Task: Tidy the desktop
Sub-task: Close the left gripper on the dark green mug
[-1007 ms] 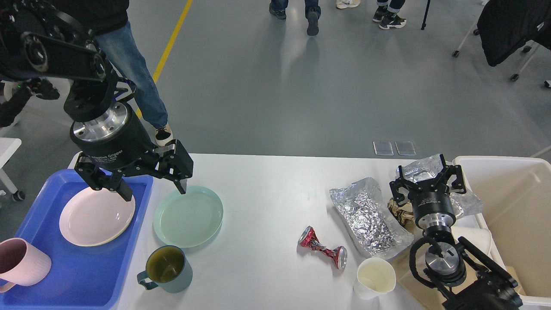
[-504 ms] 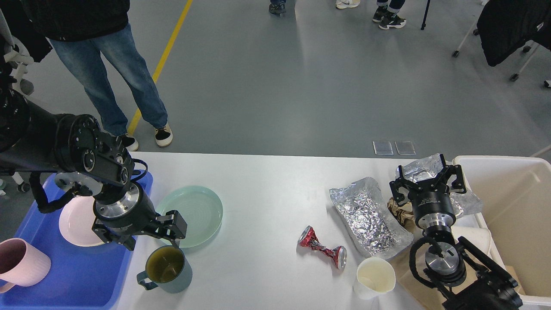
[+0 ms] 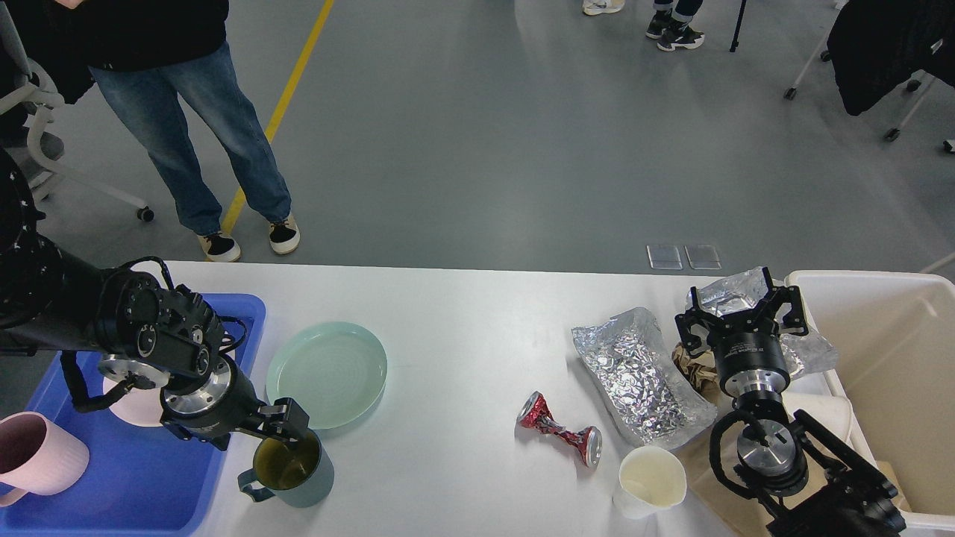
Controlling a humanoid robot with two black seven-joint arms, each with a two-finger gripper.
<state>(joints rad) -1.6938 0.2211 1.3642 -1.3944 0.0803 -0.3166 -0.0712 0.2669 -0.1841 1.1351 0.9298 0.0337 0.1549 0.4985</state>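
The white desktop (image 3: 462,335) carries a pale green plate (image 3: 327,374), a teal mug (image 3: 287,468), a crushed red can (image 3: 561,431), a crumpled foil bag (image 3: 642,377) and a white paper cup (image 3: 650,481). My left gripper (image 3: 257,438) is open and low at the mug's far rim. One of its fingers (image 3: 292,429) is at the mug's mouth; the other is over the tray edge. My right gripper (image 3: 742,304) stands open over a foil scrap (image 3: 735,292) and holds nothing.
A blue tray (image 3: 149,485) at the left holds a pink plate (image 3: 130,409), mostly hidden by my arm, and a pink mug (image 3: 33,455). A cream bin (image 3: 895,358) stands at the right, with crumpled brown paper (image 3: 690,365) beside it. A person (image 3: 194,112) stands beyond the table.
My left arm has swung down and toward me, from above the two plates to the teal mug's rim, staying open. The right arm has not moved.
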